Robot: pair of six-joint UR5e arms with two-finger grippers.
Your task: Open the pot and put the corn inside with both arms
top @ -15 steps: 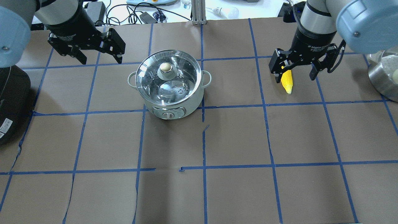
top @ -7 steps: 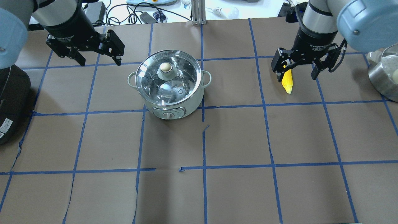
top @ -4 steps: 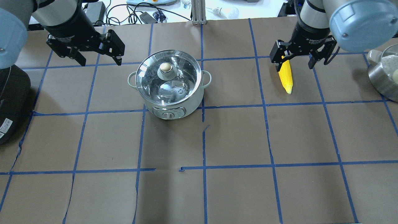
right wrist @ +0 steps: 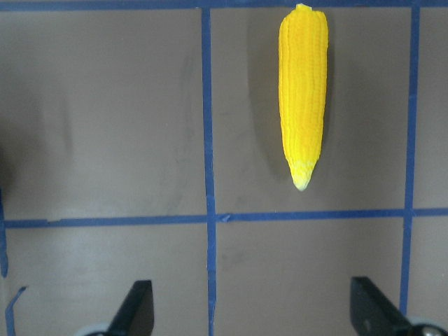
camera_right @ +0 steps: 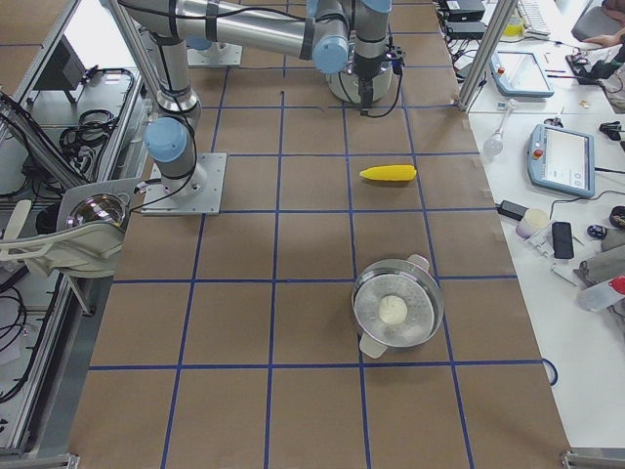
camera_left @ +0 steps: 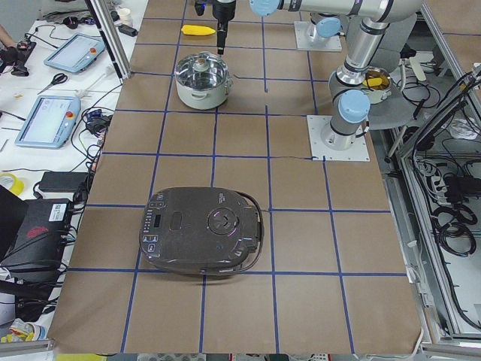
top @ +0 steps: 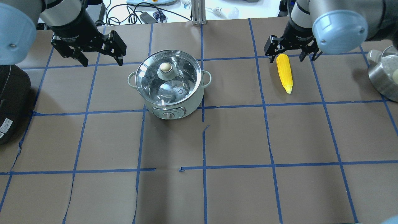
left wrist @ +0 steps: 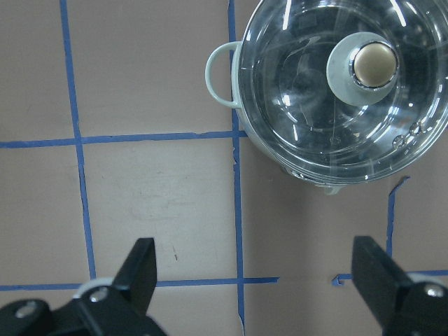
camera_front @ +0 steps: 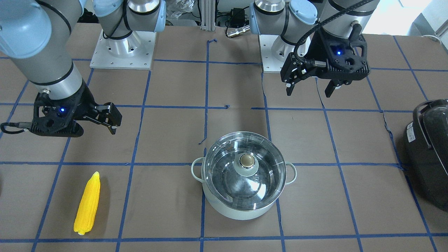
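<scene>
The pale mint-green pot (top: 169, 82) stands on the brown table with its glass lid and knob (top: 165, 67) on; it also shows in the front view (camera_front: 245, 182) and the left wrist view (left wrist: 343, 91). The yellow corn (top: 285, 73) lies flat to its right, alone, also in the front view (camera_front: 88, 203) and the right wrist view (right wrist: 303, 91). My left gripper (top: 102, 62) is open and empty, left of the pot and above the table (left wrist: 253, 259). My right gripper (top: 288, 55) is open and empty, raised near the corn's narrow end.
A black glossy appliance (top: 12, 102) sits at the table's left edge, also in the exterior left view (camera_left: 203, 229). A steel pot (top: 384, 74) with a white thing inside sits at the right edge. Blue tape lines grid the table. Cables and tablets lie beyond the far edge.
My right gripper has come down closer to the corn, toward the far edge, still open. The corn has not moved. My left gripper has sunk slightly.
</scene>
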